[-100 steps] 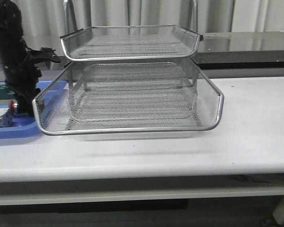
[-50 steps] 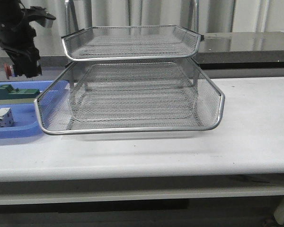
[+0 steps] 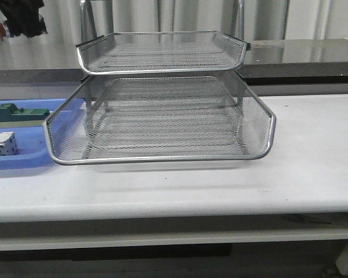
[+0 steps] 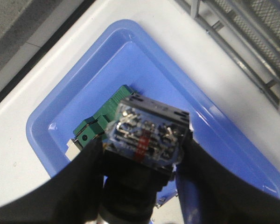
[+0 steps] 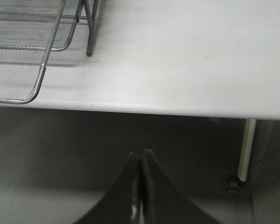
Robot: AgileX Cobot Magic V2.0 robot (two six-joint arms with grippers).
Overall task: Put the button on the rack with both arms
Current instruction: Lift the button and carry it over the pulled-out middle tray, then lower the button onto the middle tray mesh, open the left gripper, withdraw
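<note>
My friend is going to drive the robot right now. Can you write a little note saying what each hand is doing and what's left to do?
Left end effector: shut on the button, held high above the blue tray.
Right end effector: shut, holding nothing, out past the table's front edge.
Rack: on the table, all visible tiers bare.
Green block part and white block part: lying in the blue tray.
Done: button picked up out of the tray.
Left: carry it over and set it on a rack tier.
</note>
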